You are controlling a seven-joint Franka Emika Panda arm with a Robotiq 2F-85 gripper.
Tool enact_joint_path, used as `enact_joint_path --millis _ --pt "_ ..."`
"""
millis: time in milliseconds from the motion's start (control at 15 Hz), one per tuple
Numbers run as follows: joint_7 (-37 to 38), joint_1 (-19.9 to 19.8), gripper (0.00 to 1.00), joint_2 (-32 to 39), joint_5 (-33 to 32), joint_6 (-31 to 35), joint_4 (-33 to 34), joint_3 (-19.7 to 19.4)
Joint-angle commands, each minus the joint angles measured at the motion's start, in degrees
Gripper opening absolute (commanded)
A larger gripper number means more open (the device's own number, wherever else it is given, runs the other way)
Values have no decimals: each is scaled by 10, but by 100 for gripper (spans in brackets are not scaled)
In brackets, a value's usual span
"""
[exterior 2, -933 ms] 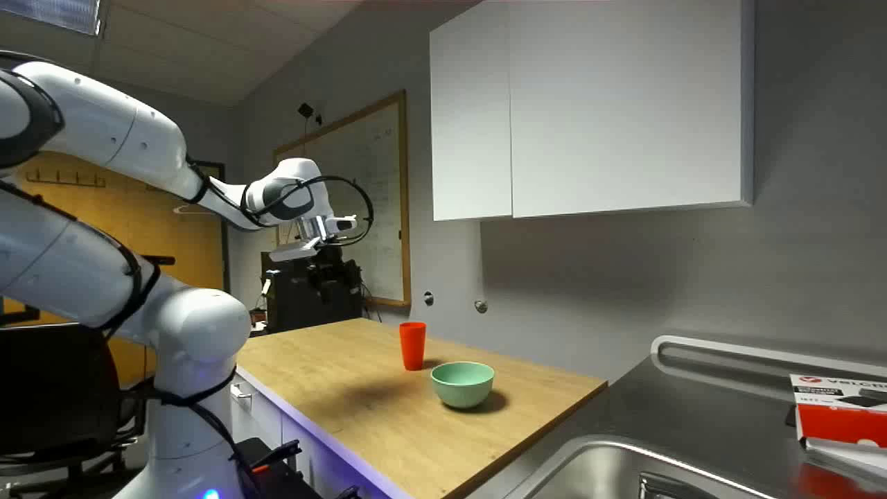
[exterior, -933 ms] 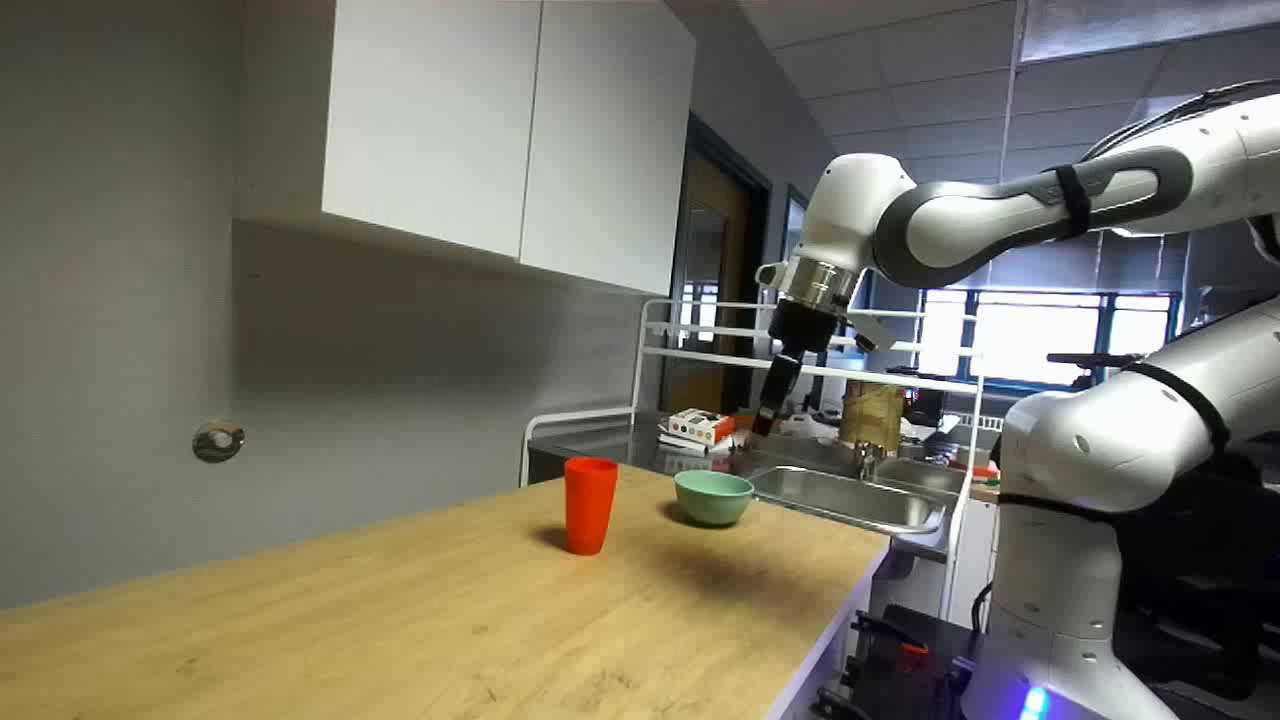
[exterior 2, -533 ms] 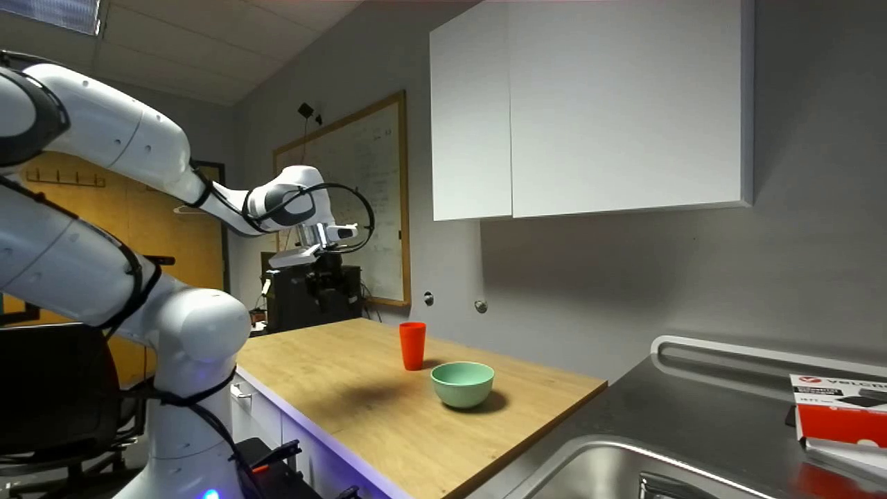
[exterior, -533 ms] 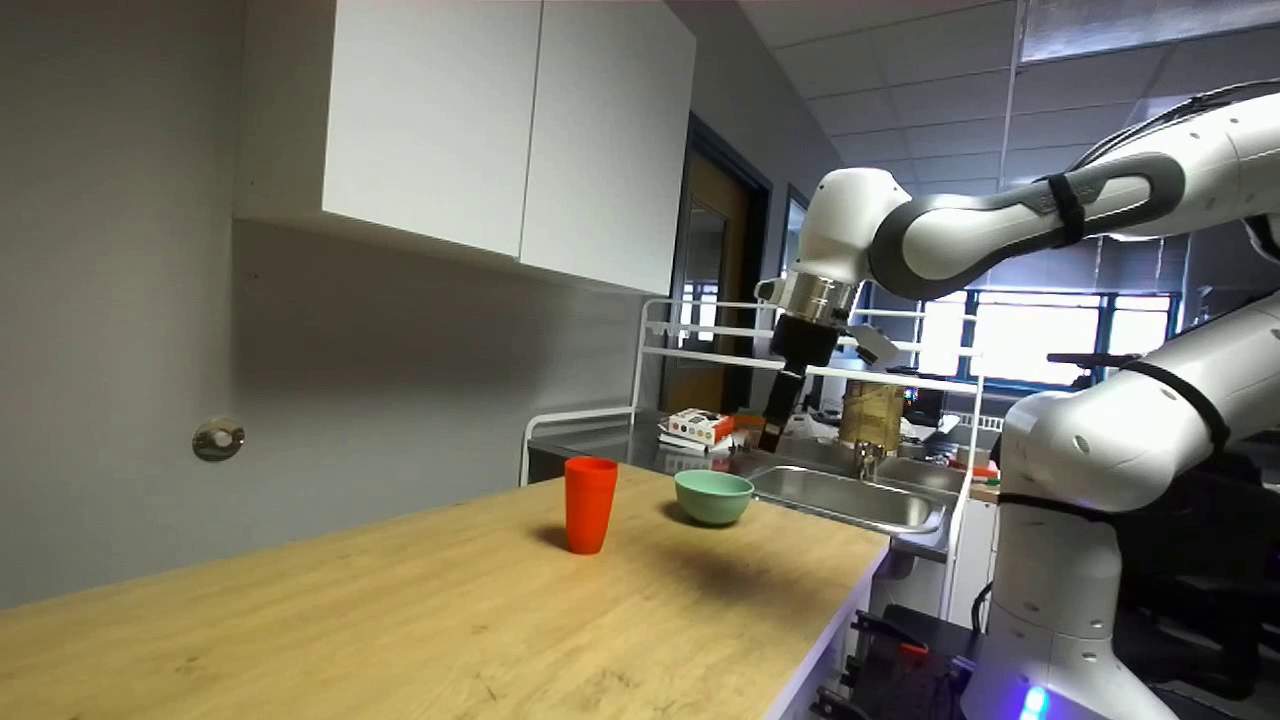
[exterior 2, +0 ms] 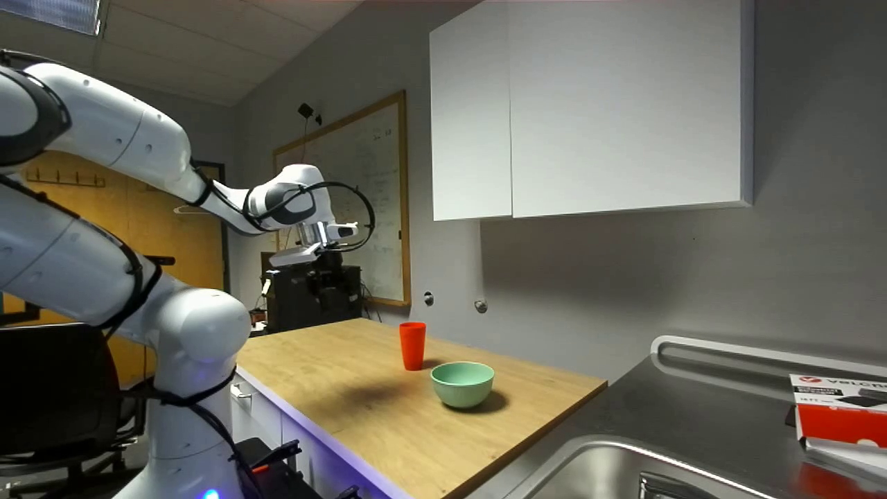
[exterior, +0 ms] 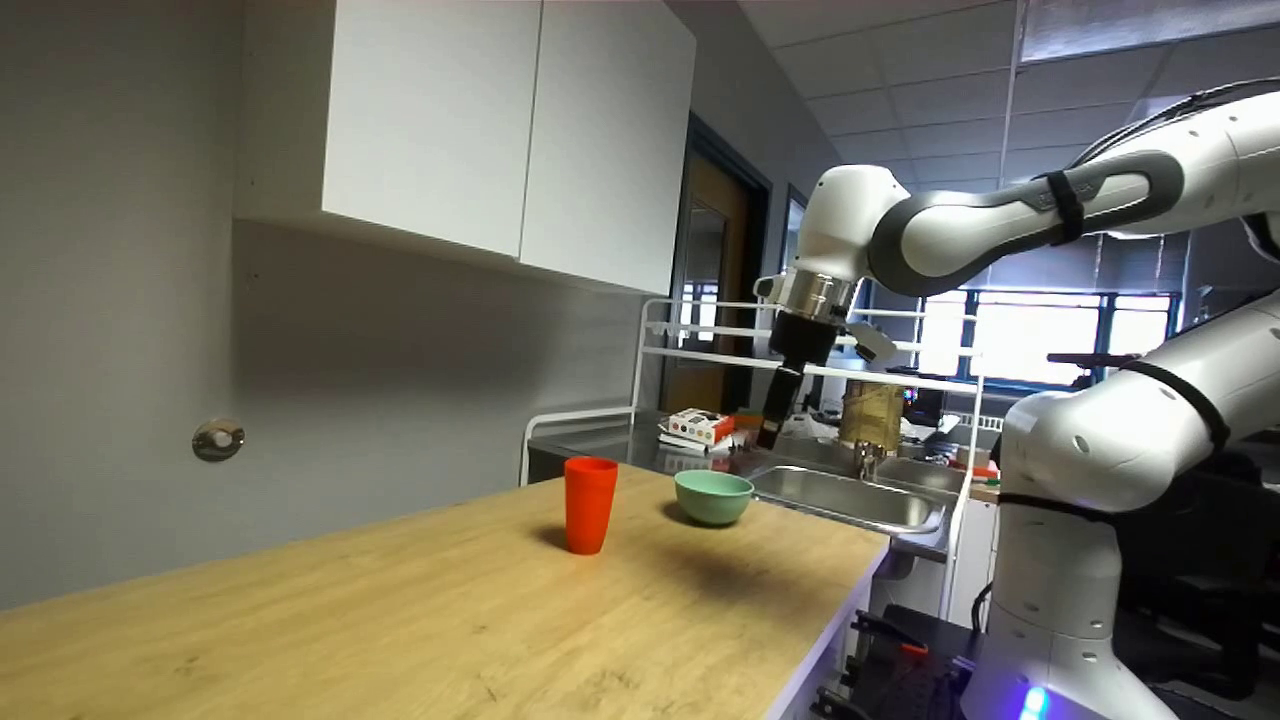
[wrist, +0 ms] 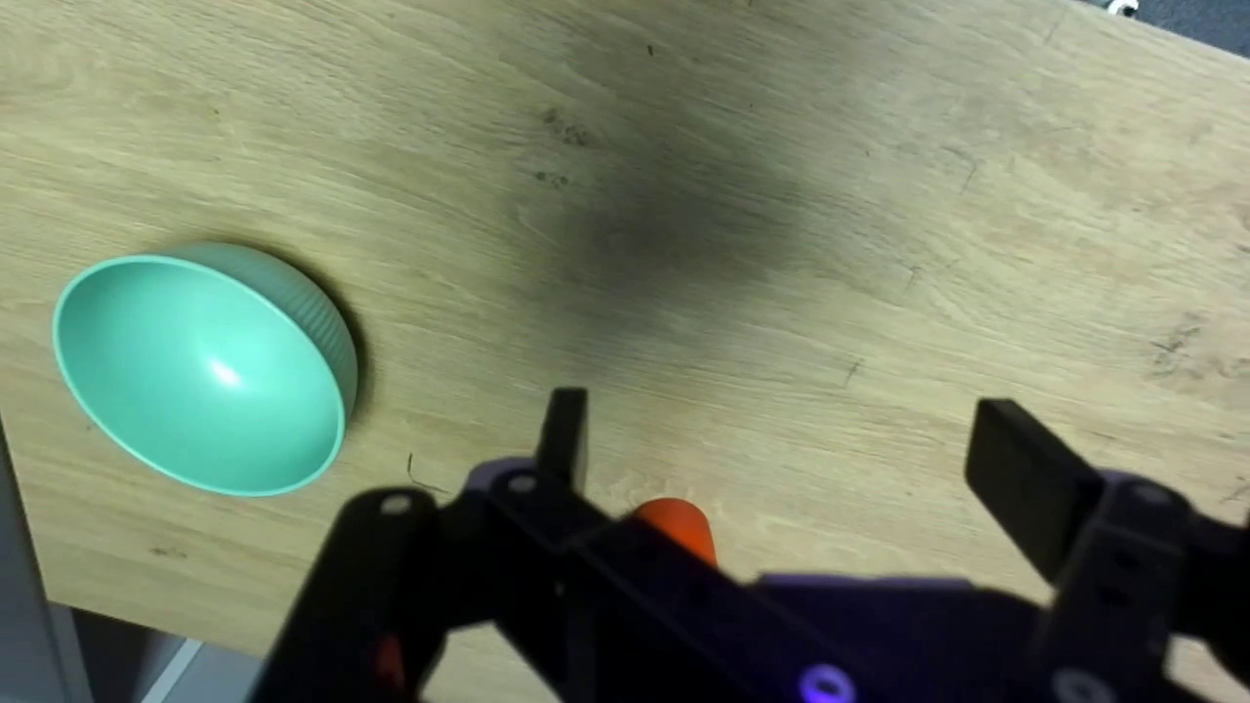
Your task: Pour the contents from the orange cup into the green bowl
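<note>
The orange cup (exterior: 589, 506) stands upright on the wooden table; it also shows in an exterior view (exterior 2: 412, 346). In the wrist view only a small part of the orange cup (wrist: 681, 526) shows behind a gripper finger. Its contents cannot be seen. The green bowl (exterior: 713, 498) stands upright near the cup, apart from it, and shows in an exterior view (exterior 2: 462, 385). In the wrist view the green bowl (wrist: 200, 376) is at the left, its bare inside showing. My gripper (wrist: 781, 430) is open with nothing between its fingers. It hangs well above the table (exterior: 430, 620), touching neither.
A white wall cabinet (exterior: 430, 120) hangs above the table's wall side. A sink (exterior: 850, 500) and a white rack (exterior: 640, 370) stand beyond the table's end. A red and white box (exterior 2: 842, 412) lies on the dark counter.
My gripper has come down slightly since the earliest frames, then risen a very little. The orange cup and the green bowl have not moved.
</note>
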Motion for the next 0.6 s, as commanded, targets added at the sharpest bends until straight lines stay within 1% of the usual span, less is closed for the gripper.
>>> enact_joint_path --millis 0,267,533 --pt "3 3 100 28 -5 6 19 -2" --pt "8 1 100 92 -12 37 62 12" --pt "6 3 100 170 -14 85 112 23"
